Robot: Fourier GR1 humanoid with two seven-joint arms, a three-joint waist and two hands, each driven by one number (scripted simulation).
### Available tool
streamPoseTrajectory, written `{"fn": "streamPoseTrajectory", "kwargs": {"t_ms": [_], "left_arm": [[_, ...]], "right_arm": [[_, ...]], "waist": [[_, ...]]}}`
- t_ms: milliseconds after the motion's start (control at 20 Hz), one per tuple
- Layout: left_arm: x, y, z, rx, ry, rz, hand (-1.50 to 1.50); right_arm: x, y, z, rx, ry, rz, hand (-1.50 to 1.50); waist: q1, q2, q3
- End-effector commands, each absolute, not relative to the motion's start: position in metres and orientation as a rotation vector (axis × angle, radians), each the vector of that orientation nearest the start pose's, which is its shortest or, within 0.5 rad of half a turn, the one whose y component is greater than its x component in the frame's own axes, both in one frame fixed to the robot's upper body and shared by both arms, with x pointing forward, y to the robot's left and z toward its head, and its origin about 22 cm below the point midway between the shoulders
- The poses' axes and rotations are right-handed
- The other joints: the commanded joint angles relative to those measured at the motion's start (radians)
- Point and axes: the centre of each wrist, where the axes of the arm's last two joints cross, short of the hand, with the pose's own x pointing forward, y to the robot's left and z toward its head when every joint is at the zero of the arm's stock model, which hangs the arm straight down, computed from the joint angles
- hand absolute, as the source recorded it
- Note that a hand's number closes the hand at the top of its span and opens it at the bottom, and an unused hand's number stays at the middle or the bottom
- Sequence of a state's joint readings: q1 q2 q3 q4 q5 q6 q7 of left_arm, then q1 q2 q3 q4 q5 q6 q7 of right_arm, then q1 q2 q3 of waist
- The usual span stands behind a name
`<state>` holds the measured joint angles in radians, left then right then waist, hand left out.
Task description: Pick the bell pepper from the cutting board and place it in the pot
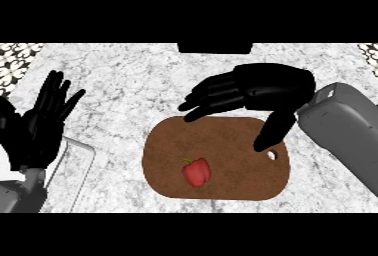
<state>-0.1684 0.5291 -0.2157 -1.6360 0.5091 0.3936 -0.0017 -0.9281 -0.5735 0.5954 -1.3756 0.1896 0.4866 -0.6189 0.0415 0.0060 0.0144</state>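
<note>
The counter (148, 85) looks like mottled grey-white stone, smooth. At 6 o'clock the board (229, 150) is matt brown with a cork-like grain. The pepper (197, 172) is smooth red. Both hands (258, 92) (37, 125) look matt black.

The right hand (258, 92) covers the far edge of the cutting board (221, 150), and its thumb hides part of the board's right side beside the handle hole (271, 155). The grey right forearm (343, 130) runs out past the right edge. At the left, the left hand (37, 125) is clipped by the picture's edge, and its forearm (18, 195) is cut off at the lower left corner. A pale, thin-rimmed object (77, 170) beside it lies partly behind that hand; what it is cannot be told. A dark shape (214, 47) at the worktop's (125, 75) far side is cut off at the top.
</note>
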Motion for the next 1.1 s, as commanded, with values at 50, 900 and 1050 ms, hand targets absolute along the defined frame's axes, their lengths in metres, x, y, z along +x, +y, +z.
{"fn": "streamPoseTrajectory", "kwargs": {"t_ms": [50,900,1050], "left_arm": [[0.286,0.269,0.087,0.109,-1.767,0.059,0.00],[0.284,0.287,0.071,0.124,-1.759,0.049,0.00],[0.285,0.268,0.077,0.109,-1.760,0.046,0.00]], "right_arm": [[0.355,-0.122,0.198,-0.321,2.096,-2.603,-1.50],[0.315,-0.077,0.135,-0.132,1.842,-2.872,-1.50],[0.306,-0.074,0.122,-0.169,1.843,-2.869,-1.50]], "waist": [[-0.026,0.001,-0.015],[-0.047,-0.004,-0.015],[-0.050,-0.005,-0.014]]}}
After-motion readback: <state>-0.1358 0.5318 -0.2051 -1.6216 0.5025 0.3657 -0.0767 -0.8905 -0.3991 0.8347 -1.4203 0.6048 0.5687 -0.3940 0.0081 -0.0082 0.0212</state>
